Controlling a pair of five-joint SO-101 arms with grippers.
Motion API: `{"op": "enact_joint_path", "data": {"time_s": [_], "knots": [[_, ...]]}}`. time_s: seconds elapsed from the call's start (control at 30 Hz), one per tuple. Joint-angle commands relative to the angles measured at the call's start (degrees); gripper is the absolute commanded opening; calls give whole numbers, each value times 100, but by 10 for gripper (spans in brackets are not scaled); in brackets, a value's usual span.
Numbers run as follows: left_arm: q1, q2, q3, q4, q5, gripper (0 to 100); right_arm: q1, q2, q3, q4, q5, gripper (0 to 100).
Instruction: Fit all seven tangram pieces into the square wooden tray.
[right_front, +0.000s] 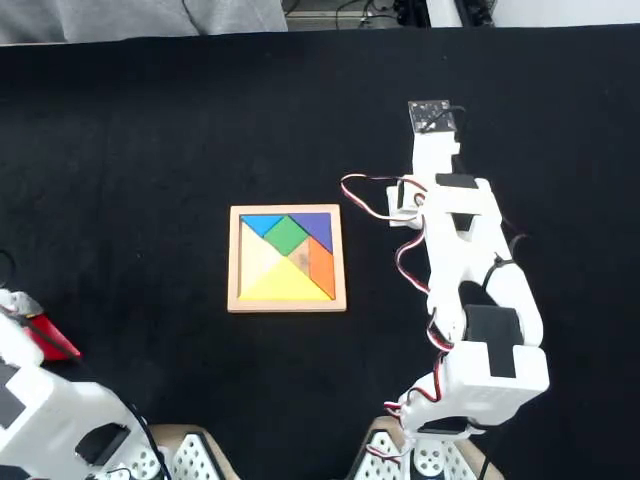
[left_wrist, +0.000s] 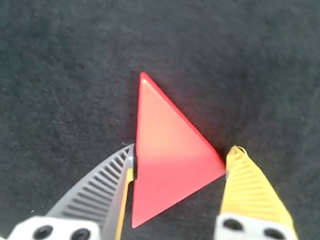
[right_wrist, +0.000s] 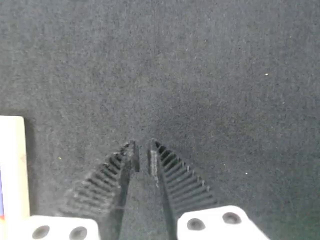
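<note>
Step in hand, by the look of it: pickup of the last loose piece. The left gripper (left_wrist: 183, 148) is clamped on the red triangle (left_wrist: 165, 160), with the grey ribbed finger (left_wrist: 112, 187) against one straight edge and the yellow ribbed finger (left_wrist: 250, 185) on the opposite corner. Can't tell whether the piece is off the black cloth (right_front: 150, 150). It sits well apart from the tray (right_front: 287, 306), out on the left arm's side and nearer the arm bases. The tray reads nearly full: blue triangle (right_front: 262, 222), green square (right_front: 287, 236) and purple piece (right_front: 320, 228) along the far side, orange piece (right_front: 321, 268) on the right arm's side, yellow triangle (right_front: 285, 284) along the near rim. The pale triangular patch (right_front: 256, 262) on the tray's left-arm side is probably bare tray floor, i.e. the open slot, but it could be a light-coloured piece. Next move likely calls for carrying the triangle across to the tray, turning it to match that slot, then lowering it flat. The fit looks tight, and an edge-to-corner grip may let it pivot. Materials: the red piece is a flat, smooth, slightly glossy right-angled triangle with sharp corners. The tray is light wood, square, with a raised rim. The cloth is matte and fuzzy, felt-like. The right gripper (right_wrist: 142, 149) hangs over the cloth near the tray's right-arm side, fingers all but together with nothing between them.
</note>
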Motion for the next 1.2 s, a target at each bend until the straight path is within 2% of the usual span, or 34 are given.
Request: {"op": "enact_joint_path", "data": {"time_s": [0.0,0.23,0.43,0.53,0.6,0.67,0.7,0.77,0.87,1.03,1.17], "knots": [[910,26,-374,580,-422,102,-79,-66,-4,62,44,47],[1719,26,-2220,1960,-1160,102,-79,-75,-4,62,44,47],[2185,88,-3160,2119,-1873,105,-79,-92,-4,105,53,47],[2229,35,-3284,2163,-3086,105,-79,-92,-13,132,53,47],[2229,-9,-3407,2365,-4466,106,-79,-92,-13,132,53,47],[2246,-211,-3626,2945,-5670,106,-79,-92,-13,132,53,47],[2290,-352,-3679,3218,-5978,105,-79,-101,-22,132,53,47],[2431,-774,-3705,3657,-6154,102,-79,-101,-31,132,53,47],[2615,-1925,-3187,3684,-6435,102,-79,-101,-40,132,53,47],[3292,-4026,-1262,3648,-6760,105,-53,-101,-48,246,53,47],[3433,-4413,154,2998,-6752,104,-79,-101,-48,273,53,47]]}}
